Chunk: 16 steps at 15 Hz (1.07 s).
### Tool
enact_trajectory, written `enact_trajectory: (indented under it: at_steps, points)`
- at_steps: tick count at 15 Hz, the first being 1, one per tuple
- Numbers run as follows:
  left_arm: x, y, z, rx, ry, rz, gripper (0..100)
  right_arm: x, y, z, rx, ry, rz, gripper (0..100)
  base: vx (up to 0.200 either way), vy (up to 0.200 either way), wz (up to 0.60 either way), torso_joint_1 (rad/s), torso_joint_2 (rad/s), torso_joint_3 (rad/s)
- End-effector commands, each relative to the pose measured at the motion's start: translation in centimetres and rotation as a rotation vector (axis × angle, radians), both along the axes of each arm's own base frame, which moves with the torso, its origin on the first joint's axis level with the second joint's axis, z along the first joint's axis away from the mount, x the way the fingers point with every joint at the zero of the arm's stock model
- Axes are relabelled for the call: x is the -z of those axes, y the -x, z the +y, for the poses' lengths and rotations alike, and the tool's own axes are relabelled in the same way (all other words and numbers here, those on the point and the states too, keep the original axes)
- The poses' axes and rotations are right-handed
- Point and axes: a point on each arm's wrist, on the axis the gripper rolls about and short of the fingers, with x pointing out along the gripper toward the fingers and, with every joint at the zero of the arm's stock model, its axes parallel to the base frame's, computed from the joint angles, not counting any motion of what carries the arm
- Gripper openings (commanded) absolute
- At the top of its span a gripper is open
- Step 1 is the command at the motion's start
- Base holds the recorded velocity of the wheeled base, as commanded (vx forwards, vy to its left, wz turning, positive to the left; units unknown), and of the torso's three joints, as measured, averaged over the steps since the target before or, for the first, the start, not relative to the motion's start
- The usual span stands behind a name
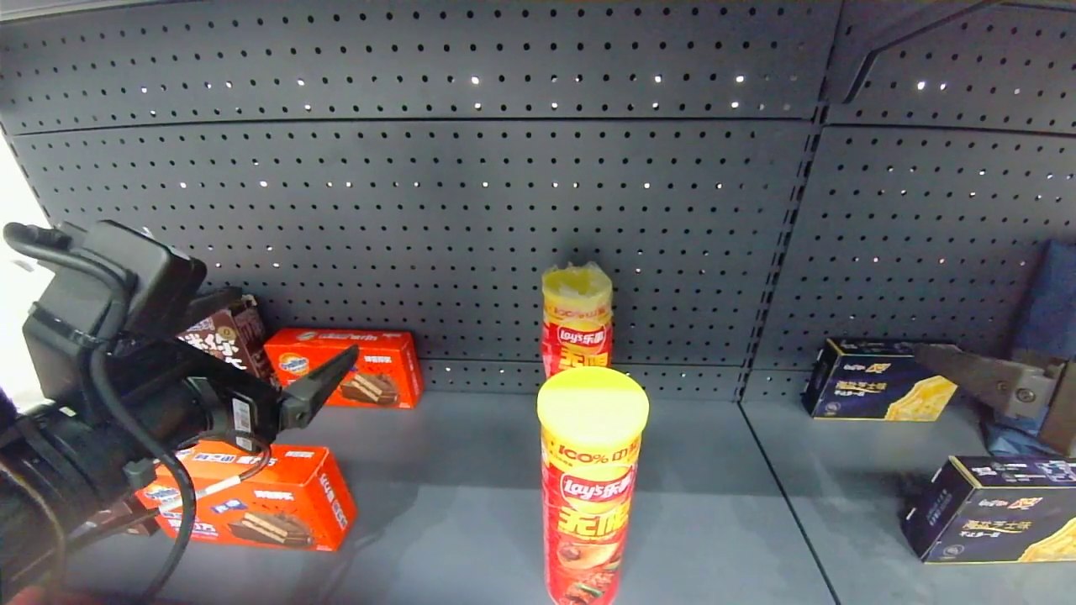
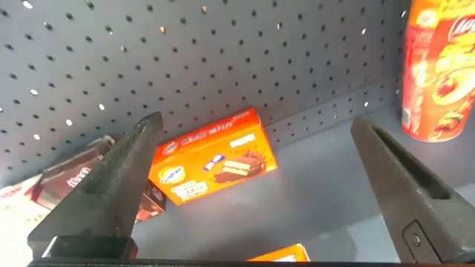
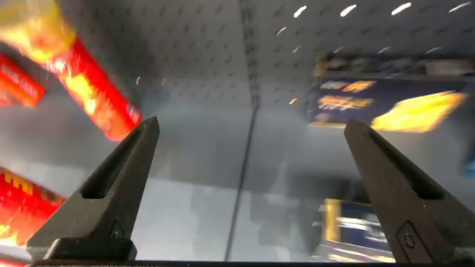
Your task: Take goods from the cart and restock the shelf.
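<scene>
Backing grey shelf (image 1: pixel 454 487): perforated pegboard (image 1: pixel 420 210). Left end effector (image 2: pixel 256 122), right end effector (image 3: pixel 252 124) splayed, empty.

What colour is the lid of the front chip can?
Yellow. The lid shows best in the head view.

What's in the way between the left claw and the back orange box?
Nothing I can see. The left claw is open, and the back orange box lies straight ahead across bare shelf. A brown box sits beside it, not in front.
</scene>
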Motion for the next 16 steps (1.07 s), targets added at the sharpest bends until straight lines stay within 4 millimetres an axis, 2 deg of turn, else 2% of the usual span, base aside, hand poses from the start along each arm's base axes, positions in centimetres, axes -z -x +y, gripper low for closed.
enact_trajectory:
  at_steps: [1, 2, 4, 6, 9, 11, 14, 16]
  points:
    - [-0.4, 0.6, 0.2, -0.001, 0.009, -0.021, 100, 0.2, 1.1, -0.7, 0.016, -0.005, -0.021, 100, 0.0, 0.0, 0.0, 0.0, 0.0, 0.0]
    - [-0.4, 0.8, 0.4, -0.007, 0.015, -0.024, 100, 1.1, 1.9, -1.4, 0.04, -0.003, -0.014, 100, 0.0, 0.0, 0.0, 0.0, 0.0, 0.0]
    - [-0.6, 2.8, 2.3, -0.075, 0.046, -0.053, 100, 3.5, 5.0, -3.4, 0.124, -0.009, -0.034, 100, 0.0, 0.0, 0.0, 0.0, 0.0, 0.0]
    - [0.5, 5.4, 3.8, -0.134, 0.071, -0.042, 100, 5.7, 7.9, -4.6, 0.227, -0.026, -0.075, 100, 0.0, 0.0, 0.0, 0.0, 0.0, 0.0]
    - [4.2, 10.6, 5.6, -0.251, 0.077, -0.043, 100, 8.7, 11.0, -5.8, 0.459, -0.026, -0.142, 100, 0.0, 0.0, 0.0, 0.0, 0.0, 0.0]
    - [6.4, 13.4, 6.2, -0.295, 0.078, -0.053, 100, 12.0, 12.7, -5.8, 0.562, -0.004, -0.15, 100, 0.0, 0.0, 0.0, 0.0, 0.0, 0.0]
    - [9.4, 17.6, 7.0, -0.346, 0.069, -0.037, 100, 16.5, 14.4, -5.5, 0.574, 0.099, -0.154, 100, 0.0, 0.0, 0.0, 0.0, 0.0, 0.0]
    - [11.8, 20.1, 7.4, -0.362, 0.061, -0.026, 100, 16.7, 14.2, -5.5, 0.563, 0.131, -0.162, 100, 0.0, 0.0, 0.0, 0.0, 0.0, 0.0]
